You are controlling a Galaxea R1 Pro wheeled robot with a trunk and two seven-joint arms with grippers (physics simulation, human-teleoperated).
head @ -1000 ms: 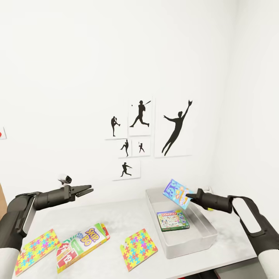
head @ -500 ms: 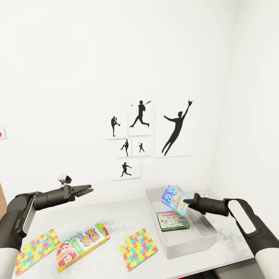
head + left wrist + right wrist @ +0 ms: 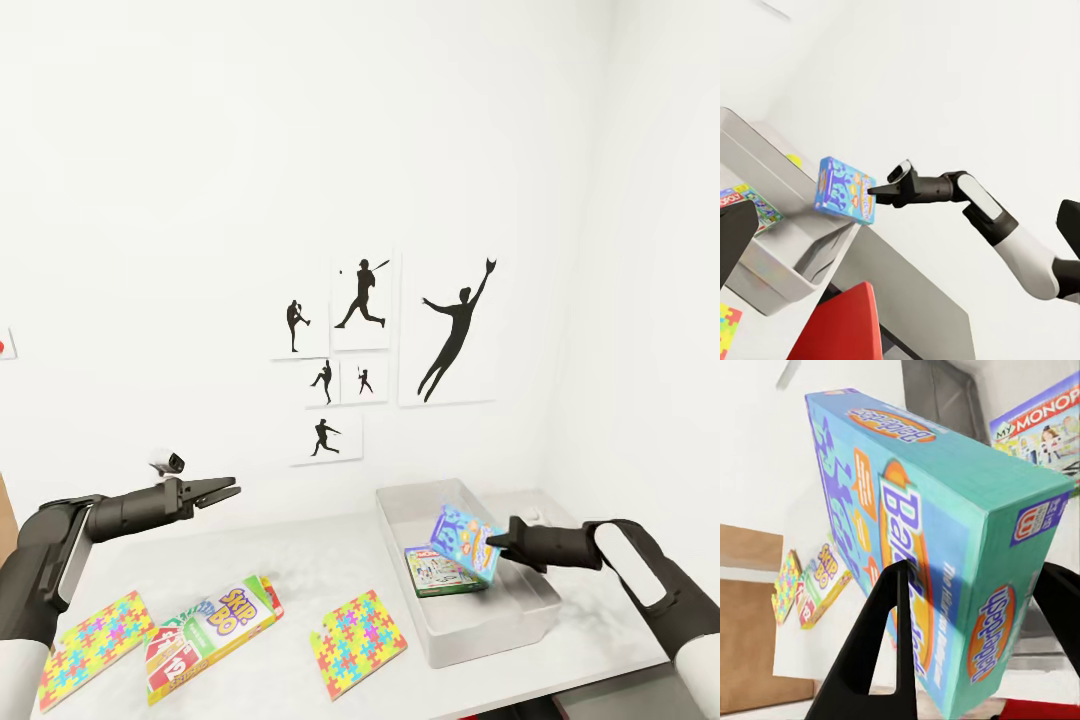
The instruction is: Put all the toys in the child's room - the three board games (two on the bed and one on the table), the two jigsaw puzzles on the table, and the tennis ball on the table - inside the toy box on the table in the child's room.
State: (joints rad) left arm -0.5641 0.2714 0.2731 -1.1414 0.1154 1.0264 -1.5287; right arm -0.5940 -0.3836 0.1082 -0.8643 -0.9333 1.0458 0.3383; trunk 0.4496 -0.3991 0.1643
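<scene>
While the right end effector (image 3: pixel 497 541) is pinching the blue board game (image 3: pixel 466 540) by one edge, the box is hanging tilted over the grey toy box (image 3: pixel 535 605) in the lower right of the head view. Under it, a green-edged board game (image 3: pixel 437 575) is lying flat inside the toy box. The left end effector (image 3: pixel 226 490) is floating above the white surface (image 3: pixel 300 560) at the left of the picture, with its fingers spread a little and nothing between them. Near the bottom left, the Skip-Bo game (image 3: pixel 212 638) is lying flat on the surface between two jigsaw puzzles, one at the far left (image 3: pixel 92 648) and one nearer the toy box (image 3: pixel 359 640). Black baseball-player pictures (image 3: pixel 385 350) are hanging on the white wall in the middle of the picture.
</scene>
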